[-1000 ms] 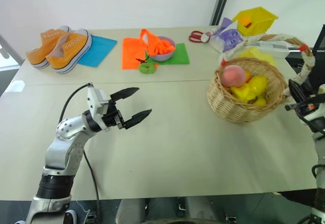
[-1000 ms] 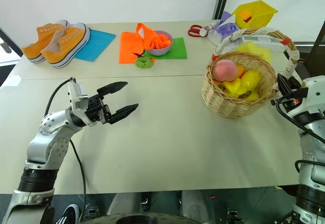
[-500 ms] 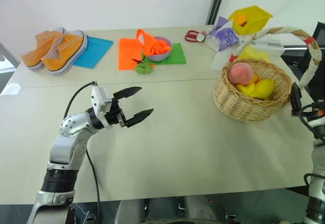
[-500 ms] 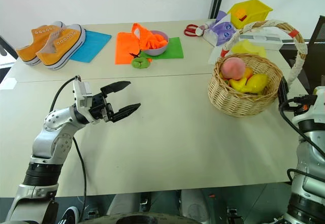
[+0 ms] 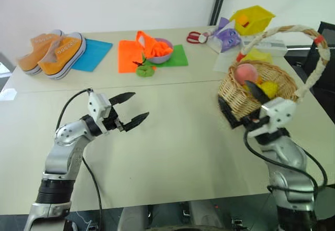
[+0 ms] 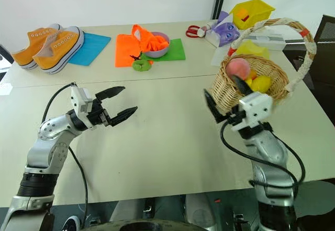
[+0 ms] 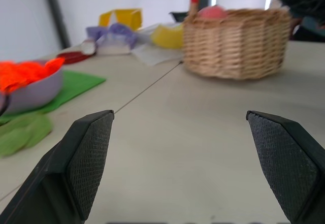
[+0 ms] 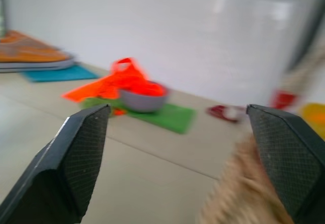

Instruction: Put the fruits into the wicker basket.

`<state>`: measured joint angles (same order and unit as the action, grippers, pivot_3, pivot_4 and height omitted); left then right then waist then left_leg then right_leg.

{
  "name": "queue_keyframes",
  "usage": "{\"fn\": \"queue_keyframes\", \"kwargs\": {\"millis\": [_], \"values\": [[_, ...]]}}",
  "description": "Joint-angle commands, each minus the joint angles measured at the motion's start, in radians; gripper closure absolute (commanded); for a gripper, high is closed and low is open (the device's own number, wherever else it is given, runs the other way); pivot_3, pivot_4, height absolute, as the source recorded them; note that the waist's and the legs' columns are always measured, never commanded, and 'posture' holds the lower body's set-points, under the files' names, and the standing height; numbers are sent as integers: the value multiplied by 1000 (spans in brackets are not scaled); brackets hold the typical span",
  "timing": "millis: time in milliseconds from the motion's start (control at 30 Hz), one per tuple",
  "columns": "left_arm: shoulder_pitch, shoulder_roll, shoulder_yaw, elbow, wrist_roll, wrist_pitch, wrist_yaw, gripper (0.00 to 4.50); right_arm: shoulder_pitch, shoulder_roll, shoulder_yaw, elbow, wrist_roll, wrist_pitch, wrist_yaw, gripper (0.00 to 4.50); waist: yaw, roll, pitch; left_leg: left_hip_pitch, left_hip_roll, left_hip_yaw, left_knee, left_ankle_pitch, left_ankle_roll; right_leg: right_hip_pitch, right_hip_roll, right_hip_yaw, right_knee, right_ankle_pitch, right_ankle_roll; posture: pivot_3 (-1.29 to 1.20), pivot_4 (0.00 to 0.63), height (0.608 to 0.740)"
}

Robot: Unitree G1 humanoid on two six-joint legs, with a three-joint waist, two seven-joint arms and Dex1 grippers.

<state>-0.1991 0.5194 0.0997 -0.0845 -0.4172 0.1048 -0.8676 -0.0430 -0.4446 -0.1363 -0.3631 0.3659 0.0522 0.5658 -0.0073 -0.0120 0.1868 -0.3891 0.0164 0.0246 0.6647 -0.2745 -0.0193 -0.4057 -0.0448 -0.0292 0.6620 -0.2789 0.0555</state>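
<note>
Since then my right gripper [image 6: 224, 99] swung in beside the wicker basket [image 6: 225, 92], fingers apart like my left gripper [image 6: 118, 103]; the light, stiff basket lifts best by its handle [image 6: 293, 29]

Silver-grey metal arm segments with rounded joint housings and black ribbed collars near the base. White boxy wrist blocks, each carrying a gripper of two black, tapered fingers: left gripper [image 5: 130, 108], right gripper [image 6: 226, 99]. Cross-hatched texture on inner finger pads [image 7: 91, 155]; loose black cables looping alongside both forearms.
</note>
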Motion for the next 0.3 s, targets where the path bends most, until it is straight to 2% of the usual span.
{"fn": "queue_keyframes", "kwargs": {"millis": [33, 167, 300], "values": [[21, 23, 49, -10, 27, -7, 49, 0, -20, -73, 32, 55, 75, 40, 177, 36, 6, 0, 0, -1, 0, 0, 0, 0, 0, 0, 0, 0, -1, 0, 0, 0, 150, 740], [95, 41, 80, -62, 35, -5, 81, 0, -74, -130, 42, 144, 88, 39, 296, 36, 7, 0, 0, -1, 0, 1, 0, -1, 2, -1, -2, 0, -2, 0, 0, 0, 150, 740], [174, 48, 122, -101, 39, -29, 107, 0, -121, -123, 56, 224, 56, 1, 334, 36, 3, -1, 0, -1, 0, 1, 0, -1, 2, -1, -2, 0, -1, 0, 0, 0, 150, 740]]}}
